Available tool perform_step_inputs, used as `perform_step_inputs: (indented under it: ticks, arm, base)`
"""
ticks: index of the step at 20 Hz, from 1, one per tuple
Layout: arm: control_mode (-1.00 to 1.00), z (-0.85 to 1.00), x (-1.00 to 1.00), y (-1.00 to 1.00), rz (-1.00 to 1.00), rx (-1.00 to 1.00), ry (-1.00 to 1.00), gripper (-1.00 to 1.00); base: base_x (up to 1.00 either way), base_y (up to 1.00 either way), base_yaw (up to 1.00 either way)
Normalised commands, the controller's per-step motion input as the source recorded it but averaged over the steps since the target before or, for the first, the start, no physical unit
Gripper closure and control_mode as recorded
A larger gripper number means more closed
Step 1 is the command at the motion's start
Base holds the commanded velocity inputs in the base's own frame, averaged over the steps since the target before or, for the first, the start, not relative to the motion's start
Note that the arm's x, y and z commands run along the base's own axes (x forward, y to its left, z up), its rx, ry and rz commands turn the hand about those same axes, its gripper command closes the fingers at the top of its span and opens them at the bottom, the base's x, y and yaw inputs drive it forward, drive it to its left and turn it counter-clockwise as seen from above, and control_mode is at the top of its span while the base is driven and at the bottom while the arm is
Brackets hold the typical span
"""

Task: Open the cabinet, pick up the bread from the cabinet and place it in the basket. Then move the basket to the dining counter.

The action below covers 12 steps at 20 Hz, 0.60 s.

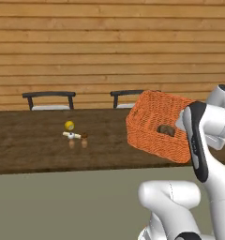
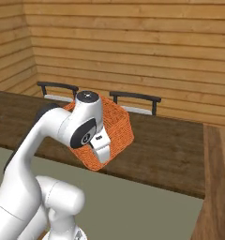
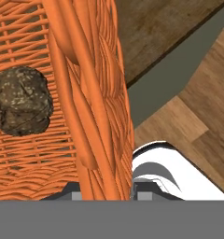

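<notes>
The orange woven basket (image 1: pixel 152 126) hangs tilted in the air over the front edge of the dining counter (image 1: pixel 39 145), the long dark-brown wood top. My gripper (image 3: pixel 104 193) is shut on the basket's side wall (image 3: pixel 100 93), which runs up between the fingers. The bread (image 3: pixel 20 100), a dark brown lump, lies inside the basket against its mesh and shows through the opening (image 1: pixel 167 130) in the left base view. From the right, my white hand covers part of the basket (image 2: pixel 116 126) above the counter (image 2: pixel 170 154).
Two dark chairs (image 1: pixel 48 99) (image 1: pixel 126 97) stand behind the counter against a wood-plank wall. A small yellow-and-white item (image 1: pixel 71 133) lies on the counter left of the basket. The counter's plain grey-green front (image 1: pixel 63 201) faces me.
</notes>
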Motion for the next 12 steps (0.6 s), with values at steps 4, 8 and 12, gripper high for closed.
perform_step_inputs:
  ticks: [4, 8, 12]
  arm:
    - [1.00, 0.00, 0.00, 0.00, 0.00, 0.00, 0.00, 1.00]
    - [1.00, 0.00, 0.00, 0.00, 0.00, 0.00, 0.00, 1.00]
    - [1.00, 0.00, 0.00, 0.00, 0.00, 0.00, 0.00, 1.00]
  base:
    - [0.05, -0.41, 0.17]
    - [0.00, 0.00, 0.00]
    - [0.00, 0.00, 0.00]
